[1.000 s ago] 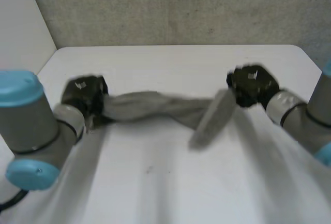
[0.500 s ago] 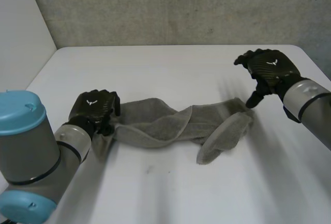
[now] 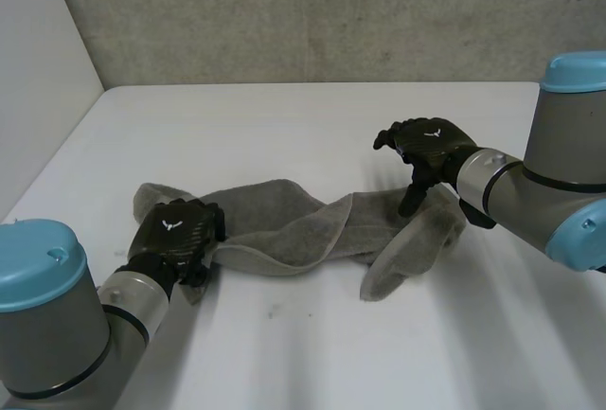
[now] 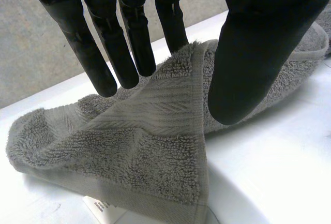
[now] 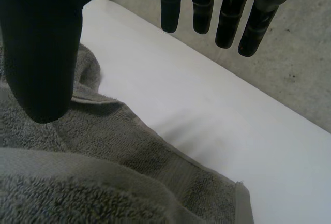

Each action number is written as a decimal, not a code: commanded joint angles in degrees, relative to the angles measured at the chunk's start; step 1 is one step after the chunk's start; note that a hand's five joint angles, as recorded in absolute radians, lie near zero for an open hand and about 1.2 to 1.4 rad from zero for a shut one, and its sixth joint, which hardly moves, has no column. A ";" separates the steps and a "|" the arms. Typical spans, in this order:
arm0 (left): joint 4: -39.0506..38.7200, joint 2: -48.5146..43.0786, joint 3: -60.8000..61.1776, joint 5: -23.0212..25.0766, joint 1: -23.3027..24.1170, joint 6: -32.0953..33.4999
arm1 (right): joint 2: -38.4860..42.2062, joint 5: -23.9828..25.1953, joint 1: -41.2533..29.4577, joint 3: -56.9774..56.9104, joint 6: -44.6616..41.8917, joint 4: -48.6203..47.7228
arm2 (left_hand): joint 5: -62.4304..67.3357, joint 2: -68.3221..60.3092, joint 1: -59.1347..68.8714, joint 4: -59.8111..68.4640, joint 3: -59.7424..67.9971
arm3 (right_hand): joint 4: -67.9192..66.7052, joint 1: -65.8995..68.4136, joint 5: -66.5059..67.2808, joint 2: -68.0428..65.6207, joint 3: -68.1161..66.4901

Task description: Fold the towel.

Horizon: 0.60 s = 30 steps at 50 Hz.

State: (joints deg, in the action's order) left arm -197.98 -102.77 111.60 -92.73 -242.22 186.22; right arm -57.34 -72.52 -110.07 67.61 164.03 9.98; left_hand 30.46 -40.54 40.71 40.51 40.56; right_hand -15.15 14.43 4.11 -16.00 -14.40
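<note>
I'd judge the grey terry towel (image 3: 284, 225) is needing untwisting before folding — each hand should be pinching a true corner, then drawing apart; the left hand (image 3: 175, 237) is hanging fingers straight and parted, a flat corner beneath its fingertips, gripping nothing; the right hand (image 3: 428, 148) is spread empty too, the other end under its thumb; the cloth is lying ropy and rumpled on the white table (image 3: 284, 112).

The right hand (image 5: 41, 53) hangs over a rumpled grey towel (image 5: 103, 182), its fingers (image 5: 170, 6) straight and held well apart from the thumb. The thumb sits above the towel's folds, while the fingers reach out past the towel's hemmed edge, over the bare white surface (image 5: 207, 105). Beyond the towel, a grey speckled wall (image 5: 300, 69) borders the surface.
</note>
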 commanded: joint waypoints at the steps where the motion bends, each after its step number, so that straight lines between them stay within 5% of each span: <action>1: -5.21 -1.99 0.19 0.09 -0.01 0.89 | 1.35 0.36 0.03 1.03 -2.39 -0.31 | 39.40 -39.32 39.14 39.34 39.29 | 1.70 -0.99 -0.66 2.55 0.95; 7: -7.77 -1.20 0.72 0.36 -0.01 2.65 | 3.82 1.33 0.03 -0.64 -5.74 -0.23 | 39.54 -39.46 39.29 39.49 39.44 | 1.70 -0.99 -0.66 2.55 0.95; 20: -7.25 21.89 0.46 3.69 0.08 6.52 | 13.30 9.32 0.12 -13.81 -5.74 0.30 | 39.54 -39.46 39.29 39.49 39.44 | -0.31 1.03 1.35 0.54 -1.06; 30: -4.35 26.83 0.99 4.22 -0.01 6.69 | 20.15 10.81 -1.54 -16.46 -5.39 0.30 | 39.54 -39.46 39.29 39.49 39.44 | -1.99 2.71 3.03 -1.14 -2.74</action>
State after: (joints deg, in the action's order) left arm -204.27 -77.71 112.23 -88.62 -242.10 192.92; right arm -40.92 -62.62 -110.21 52.35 158.50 10.29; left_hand 58.90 -69.60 67.62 69.68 69.61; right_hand -15.16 14.43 4.12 -16.00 -14.41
